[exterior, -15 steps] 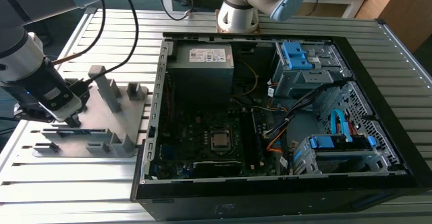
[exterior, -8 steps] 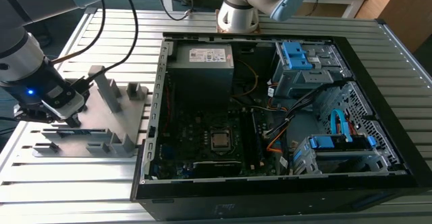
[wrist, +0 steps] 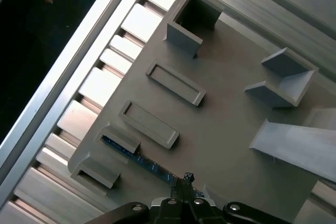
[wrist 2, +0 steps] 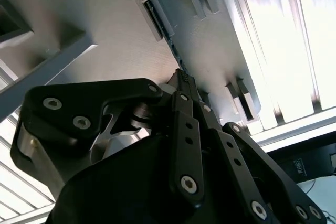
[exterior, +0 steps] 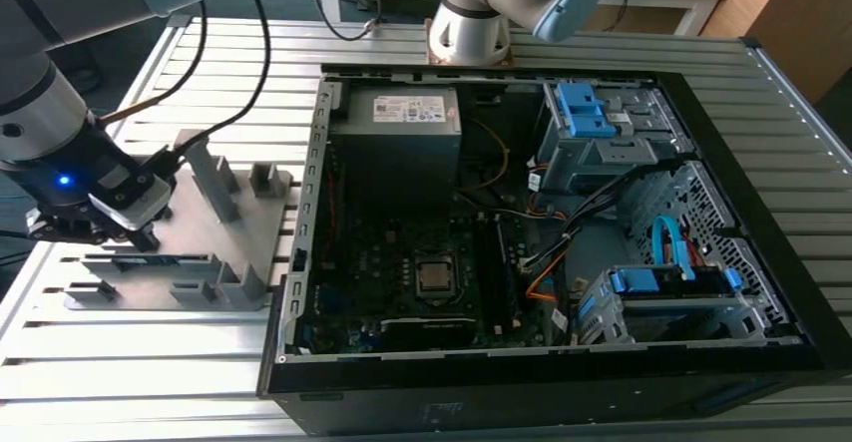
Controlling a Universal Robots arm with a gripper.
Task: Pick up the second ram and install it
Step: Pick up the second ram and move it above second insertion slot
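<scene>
Your tool (wrist: 186, 178) is pinched narrow on the second ram (wrist: 139, 161) in the fixture (wrist: 231, 129); judge it light, stiff, fragile. Hold its board edges, not chips.

second ram (wrist: 134, 157): I see a blue-green board edge, dark-speckled
gripper (wrist: 185, 178): black, silvery screw heads
fixture plate (exterior: 246, 237): plain matt grey on my screen
table (exterior: 134, 362): silver, ribbed in parallel slats
computer case (exterior: 533, 402): black
drive brackets (exterior: 584, 108): bright blue
</scene>
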